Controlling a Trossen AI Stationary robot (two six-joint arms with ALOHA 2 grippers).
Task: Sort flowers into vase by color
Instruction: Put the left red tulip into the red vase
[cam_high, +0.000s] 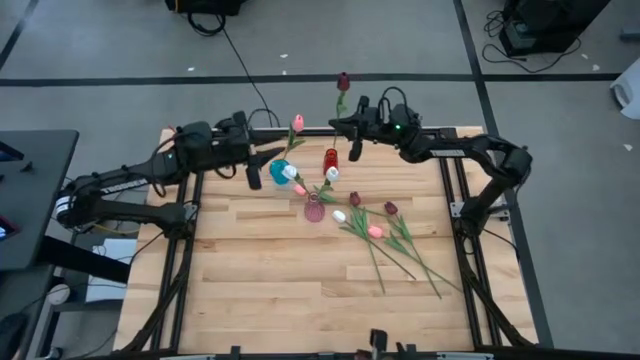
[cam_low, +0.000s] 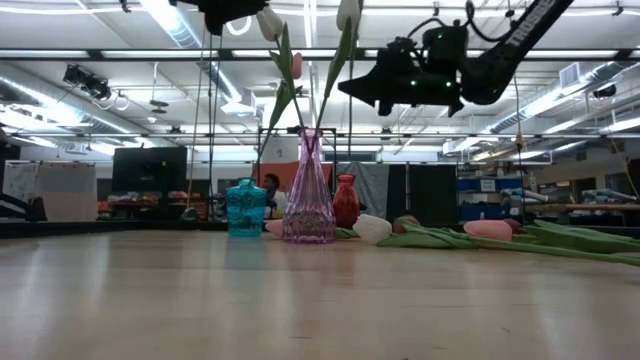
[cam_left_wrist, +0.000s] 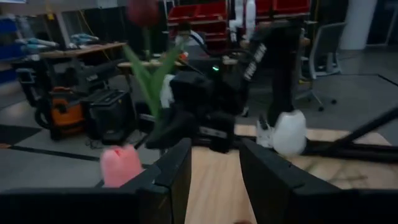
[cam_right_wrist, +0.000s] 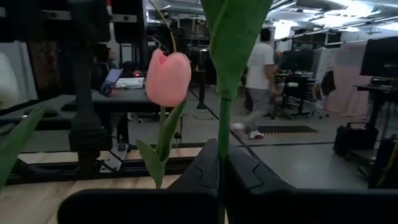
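Your right gripper (cam_high: 352, 128) jaws pinch a maroon tulip (cam_high: 343, 82) stem, 12 o'clock of the red vase (cam_high: 330, 159); left gripper (cam_high: 256, 168) jaws gape empty.

Three vases (cam_high: 314, 208) mid-table — loose tulips (cam_high: 385, 235) beside them, right gripper (cam_high: 352, 128) holding a maroon tulip (cam_high: 343, 82).

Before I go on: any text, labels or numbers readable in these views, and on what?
No text can be read in any view.
White lettering on the right arm, seen from the left wrist view: too blurred to read.
The vases and flowers show no labels.
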